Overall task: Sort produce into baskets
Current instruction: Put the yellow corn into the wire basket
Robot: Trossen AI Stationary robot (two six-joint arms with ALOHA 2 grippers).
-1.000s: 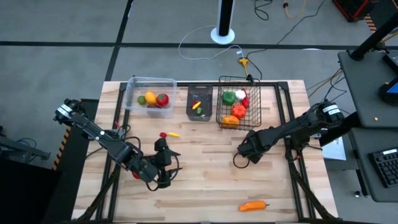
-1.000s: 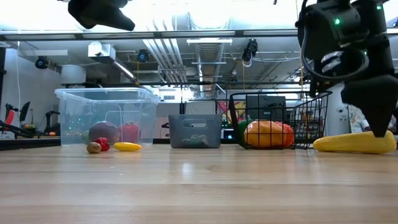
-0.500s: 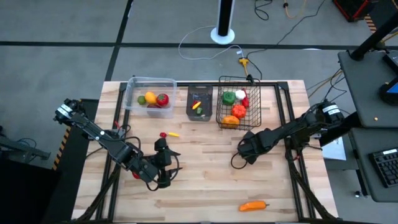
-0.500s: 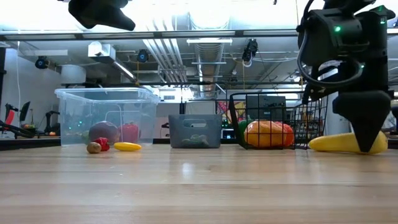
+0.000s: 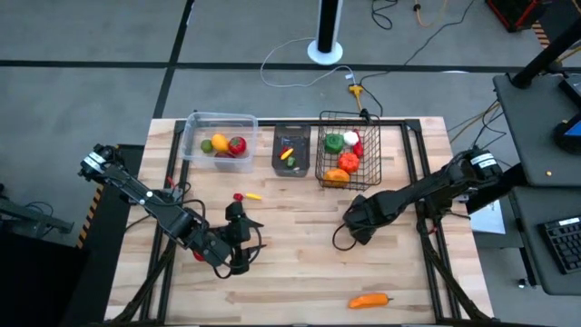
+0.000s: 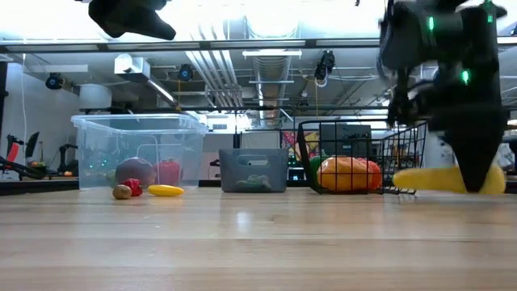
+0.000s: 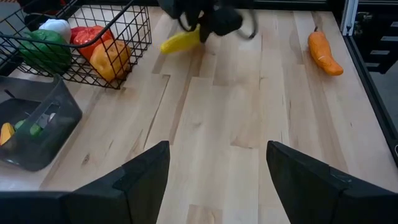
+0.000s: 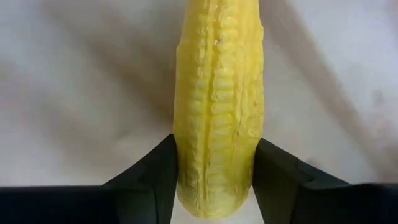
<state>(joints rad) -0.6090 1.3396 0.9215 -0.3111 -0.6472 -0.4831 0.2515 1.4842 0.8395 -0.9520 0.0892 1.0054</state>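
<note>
Still down on the table, the corn cob point(image 8: 217, 112) sits clamped in the right gripper point(image 5: 356, 223), so basket delivery likely follows; the left gripper point(image 7: 217, 171), parked low, gapes wide

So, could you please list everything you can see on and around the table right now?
clear tub: one, back left, holding yellow, green and red produce
dark bin: one, back middle, small pieces inside
wire basket: one, black, back right, holding green, white, red and orange produce
small red piece and small yellow piece: one each, on the table before the tub
orange pepper: one, front right
corn cob: one, yellow, in the right hand
left hand: open, front left
right hand: shut on the cob, in front of the basket
</note>
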